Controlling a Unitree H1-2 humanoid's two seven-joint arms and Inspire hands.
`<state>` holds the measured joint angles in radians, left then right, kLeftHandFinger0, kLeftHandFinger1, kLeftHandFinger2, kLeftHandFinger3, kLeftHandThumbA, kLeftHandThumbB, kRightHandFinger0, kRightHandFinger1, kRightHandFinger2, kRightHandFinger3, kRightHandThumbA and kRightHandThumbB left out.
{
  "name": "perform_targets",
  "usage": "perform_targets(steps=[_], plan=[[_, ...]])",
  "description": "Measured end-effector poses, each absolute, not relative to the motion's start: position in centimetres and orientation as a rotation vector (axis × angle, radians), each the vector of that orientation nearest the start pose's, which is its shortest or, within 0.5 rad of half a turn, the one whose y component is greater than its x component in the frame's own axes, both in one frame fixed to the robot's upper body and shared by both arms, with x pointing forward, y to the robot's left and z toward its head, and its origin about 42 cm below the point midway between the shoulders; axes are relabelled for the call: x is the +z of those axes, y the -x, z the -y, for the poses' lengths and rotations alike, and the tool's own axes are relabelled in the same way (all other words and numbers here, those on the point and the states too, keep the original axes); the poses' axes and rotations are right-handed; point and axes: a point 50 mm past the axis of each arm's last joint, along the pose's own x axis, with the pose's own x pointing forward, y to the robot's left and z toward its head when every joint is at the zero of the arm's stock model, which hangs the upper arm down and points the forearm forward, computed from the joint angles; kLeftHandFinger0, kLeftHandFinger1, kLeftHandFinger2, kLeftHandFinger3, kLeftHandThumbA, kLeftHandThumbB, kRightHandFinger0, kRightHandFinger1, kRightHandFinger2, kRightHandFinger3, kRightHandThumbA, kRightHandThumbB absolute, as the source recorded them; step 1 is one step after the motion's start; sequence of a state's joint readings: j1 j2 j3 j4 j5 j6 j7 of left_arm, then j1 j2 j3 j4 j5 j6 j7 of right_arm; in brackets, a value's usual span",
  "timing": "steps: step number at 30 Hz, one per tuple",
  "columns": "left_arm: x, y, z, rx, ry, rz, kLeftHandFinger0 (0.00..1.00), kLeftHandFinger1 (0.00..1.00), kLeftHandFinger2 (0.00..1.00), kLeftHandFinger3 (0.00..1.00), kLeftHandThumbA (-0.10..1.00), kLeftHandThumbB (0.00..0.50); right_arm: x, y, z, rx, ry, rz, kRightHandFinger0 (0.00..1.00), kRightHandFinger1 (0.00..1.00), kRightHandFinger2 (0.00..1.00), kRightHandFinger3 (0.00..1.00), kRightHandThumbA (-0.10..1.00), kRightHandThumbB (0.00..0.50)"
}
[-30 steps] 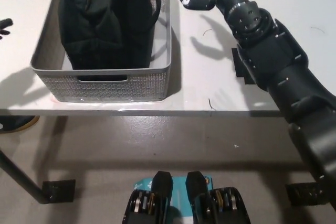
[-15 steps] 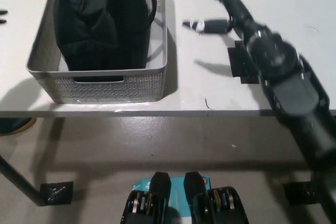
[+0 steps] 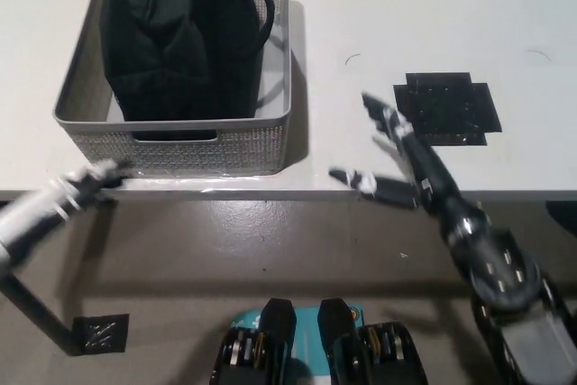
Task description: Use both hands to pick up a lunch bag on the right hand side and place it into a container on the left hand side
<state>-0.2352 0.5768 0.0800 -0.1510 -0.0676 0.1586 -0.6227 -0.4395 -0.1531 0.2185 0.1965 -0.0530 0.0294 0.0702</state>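
Both arms have pulled back toward the robot's body since the frames of 1 and 0.5 seconds ago: the black right hand [image 3: 401, 164], which then reached out over the tabletop level with the far end of the basket, now hangs at the near edge of the table [image 3: 379, 24], and the white left hand [image 3: 86, 182], then barely showing at the far left, now sits low at the table's near-left edge.

From where I stand, the right hand is released, its fingers [image 3: 380, 119] spread apart and gripping nothing; one finger points sideways toward the basket, the others point up the table. Just beyond those fingertips, on the side away from the basket, lies a black square patch [image 3: 448, 107] flat on the tabletop. It does not touch the hand.

The black lunch bag [image 3: 180, 33] sits inside the grey perforated container [image 3: 207, 146], well away from the right fingers, filling most of the basket, with its handle loop arching toward the basket's right wall. Neither hand touches the bag.

The left hand is blurred; its fingertips are close to the container's near-left corner, around the table edge. I cannot tell whether they are loose or curled, nor whether they touch the basket.
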Motion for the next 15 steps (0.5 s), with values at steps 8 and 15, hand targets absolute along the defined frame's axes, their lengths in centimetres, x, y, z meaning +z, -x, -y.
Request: perform_targets(steps=[8,15], plan=[[19.9,-28.1,-29.1,-0.563,-0.341,0.136,1.00,1.00,1.00,1.00,1.00,0.311,15.8,-32.2,18.1,0.322,0.177,0.203,1.00,1.00,1.00,1.00,1.00,0.336],[18.4,-23.2,-25.9,-0.484,-0.168,0.211,1.00,1.00,1.00,1.00,1.00,0.290,15.4,-23.6,18.5,0.304,0.005,0.247,1.00,1.00,1.00,1.00,1.00,0.339]])
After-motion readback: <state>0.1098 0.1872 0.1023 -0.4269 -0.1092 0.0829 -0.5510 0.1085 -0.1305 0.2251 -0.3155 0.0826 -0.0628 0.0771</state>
